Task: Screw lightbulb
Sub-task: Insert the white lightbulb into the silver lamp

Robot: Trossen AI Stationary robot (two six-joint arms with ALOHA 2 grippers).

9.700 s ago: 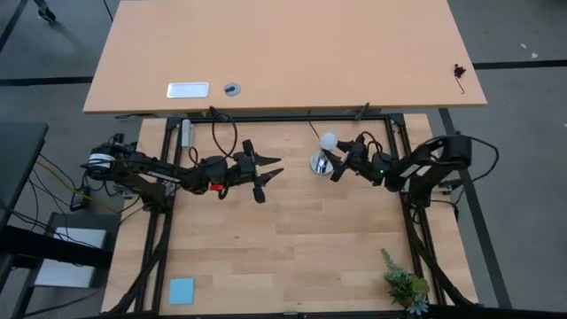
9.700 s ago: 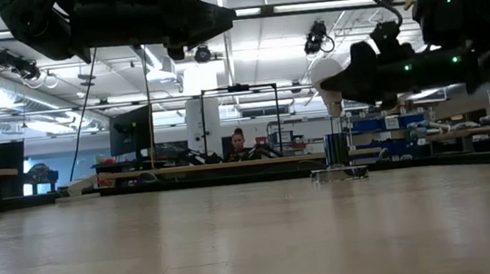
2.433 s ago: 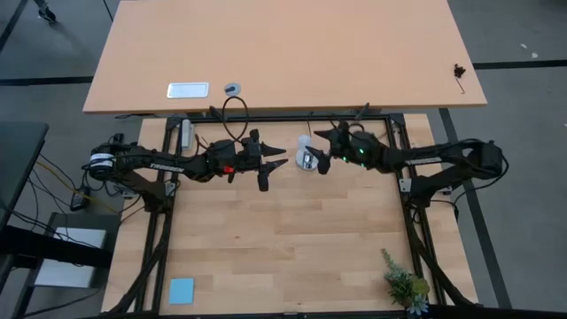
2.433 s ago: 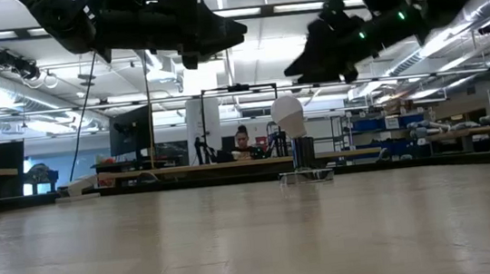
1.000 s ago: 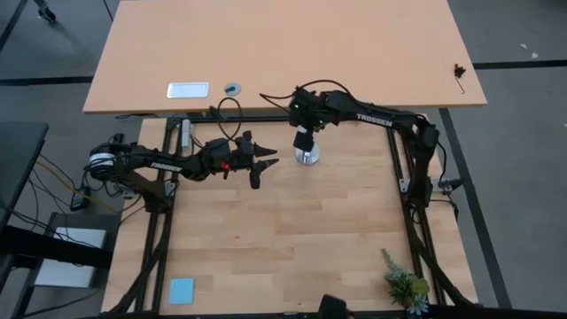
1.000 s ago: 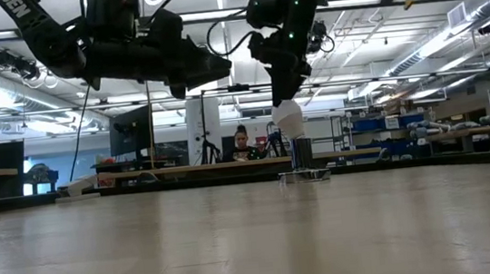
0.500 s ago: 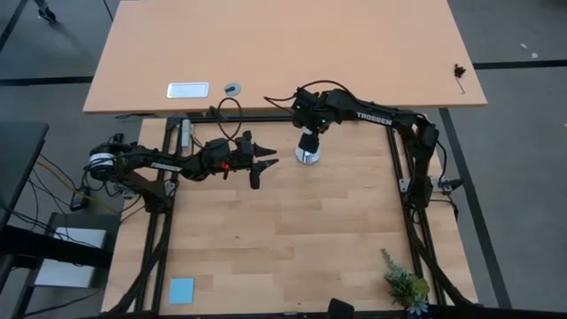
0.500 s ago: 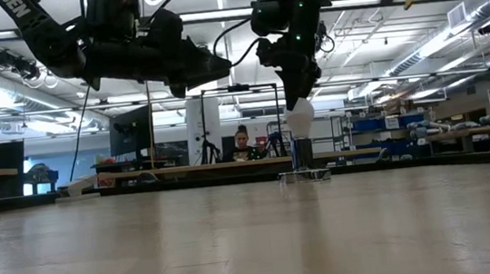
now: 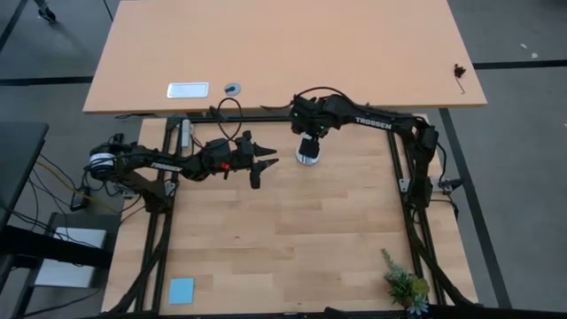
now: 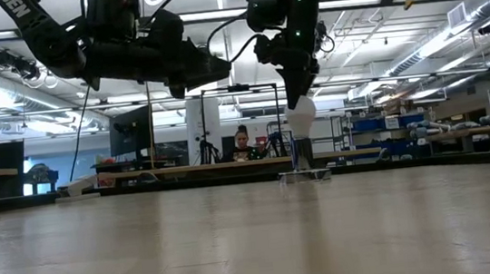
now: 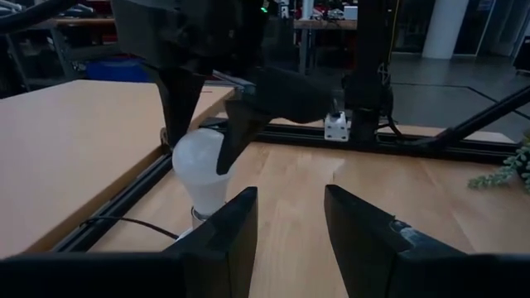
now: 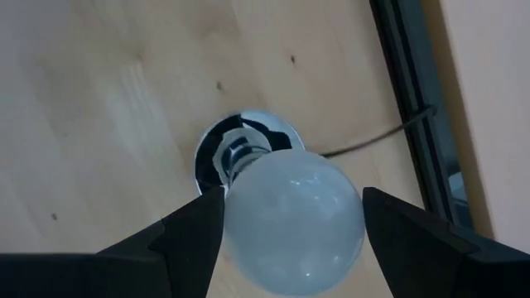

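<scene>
The white lightbulb (image 10: 301,111) stands upright with its grey screw base (image 12: 240,155) down in the round silver socket disc (image 10: 304,175) at the table's far middle. My right gripper (image 10: 298,95) comes down from above and is shut on the bulb; in the high view it (image 9: 307,142) covers the bulb. The bulb also shows in the left wrist view (image 11: 201,170) and in the right wrist view (image 12: 294,219). My left gripper (image 9: 264,170) hovers open and empty just left of the socket, above the table. My right gripper pinches the bulb's round glass head (image 11: 199,153) between its two fingers, one on each side. The fingers (image 11: 240,124) point down from above. The bulb stands upright below them, its screw base in the socket disc on the table.
The socket's black cord (image 12: 373,136) runs toward the black frame rail (image 9: 354,117) at the table's far edge. A second, larger table (image 9: 283,53) stands beyond it. A blue pad (image 9: 182,290) lies at the near left and a small plant (image 9: 403,285) at the near right.
My right gripper has shifted a little with the bulb. The bulb, tilted a second ago, now stands upright over the socket.
</scene>
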